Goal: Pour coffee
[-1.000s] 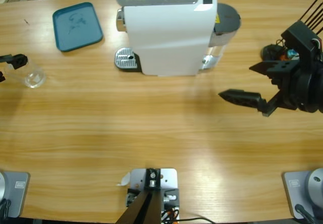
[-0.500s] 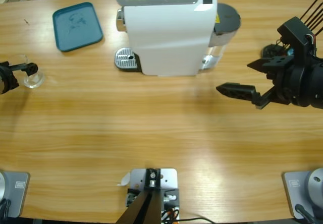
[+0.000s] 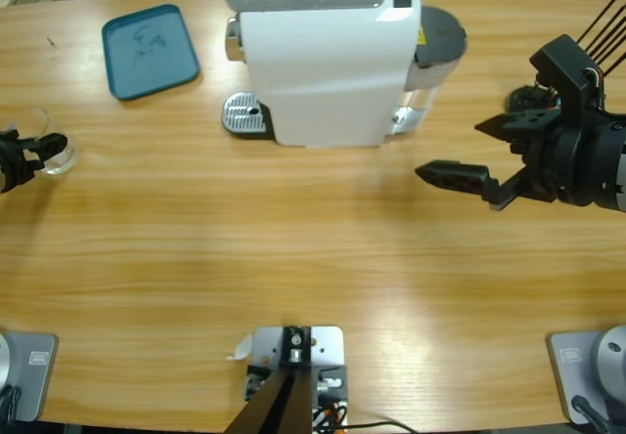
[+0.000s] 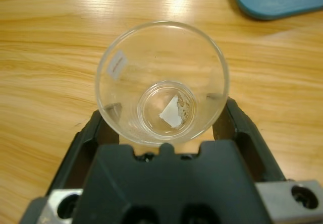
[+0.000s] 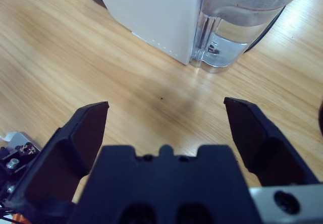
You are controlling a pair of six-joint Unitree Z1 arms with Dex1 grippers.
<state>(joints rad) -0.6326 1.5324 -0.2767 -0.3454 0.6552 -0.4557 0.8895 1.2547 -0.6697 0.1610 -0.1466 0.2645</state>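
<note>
A small clear glass stands upright on the wooden table, with a white scrap at its bottom. No coffee shows in it or anywhere in view. My left gripper has its black jaws pressed against both sides of the glass, shut on it. From above, that glass and left gripper sit at the table's far left edge. My right gripper hovers open at the right, with only bare table between its jaws in the right wrist view.
A white coffee machine stands at the back middle, its metal drip tray on its left and its water tank on its right. A teal tray lies at the back left.
My left gripper came in from the edge, moved around the glass and closed on it. The right gripper drifted slightly left and toward the machine.
</note>
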